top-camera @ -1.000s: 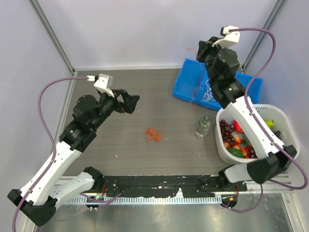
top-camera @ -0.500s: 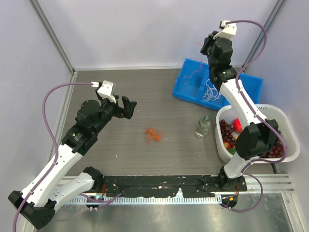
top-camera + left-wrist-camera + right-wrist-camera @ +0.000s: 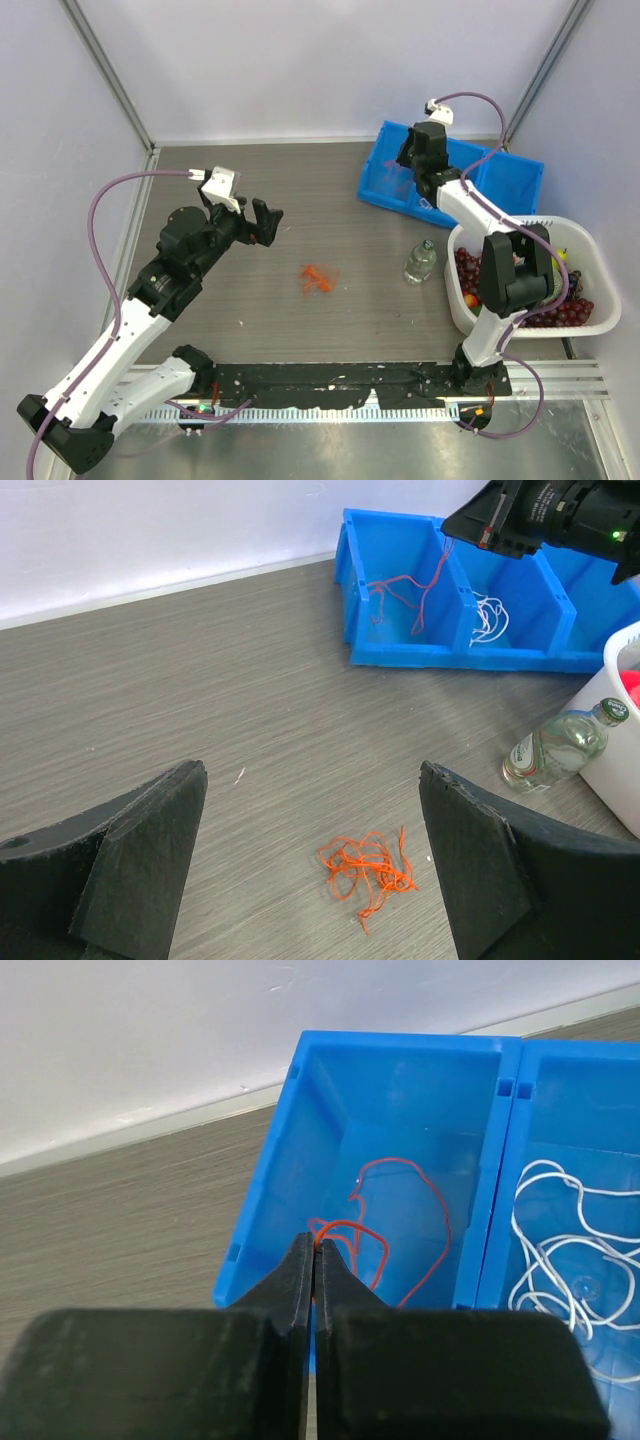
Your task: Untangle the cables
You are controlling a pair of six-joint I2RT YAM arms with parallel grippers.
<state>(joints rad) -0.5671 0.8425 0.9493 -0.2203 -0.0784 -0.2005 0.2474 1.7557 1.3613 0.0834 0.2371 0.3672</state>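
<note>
Since a second ago the right arm has swung down from high above the table, and the right gripper [image 3: 316, 1250] now sits low over the blue bin [image 3: 500, 175] at the far right of the table [image 3: 300, 190]. The left arm shifted a little lower. The right gripper's jaws are pressed together, pinching one red-orange cord [image 3: 400, 1215] at their tips. The cord loops down from them into the bin's left-hand compartment, and most of its length lies curled on that compartment's floor. In the left wrist view a strand of it hangs straight from the jaws. The neighbouring compartment holds white cords [image 3: 560, 1245] in a loose tangle, lying apart from the red one behind the dividing wall. A further red-orange clump [image 3: 318, 278] lies on the bare table near its middle, well apart from the bin and touched by neither arm. The left gripper [image 3: 312, 775] hangs above the table with its jaws spread wide and nothing between them, and the clump shows below and between its fingers [image 3: 140, 850]. A white basket [image 3: 597, 262] at the right edge holds fruit [image 3: 470, 270], dark grapes and red pieces among it. A small clear bottle [image 3: 420, 262] stands on the table just beside the basket's left wall.
</note>
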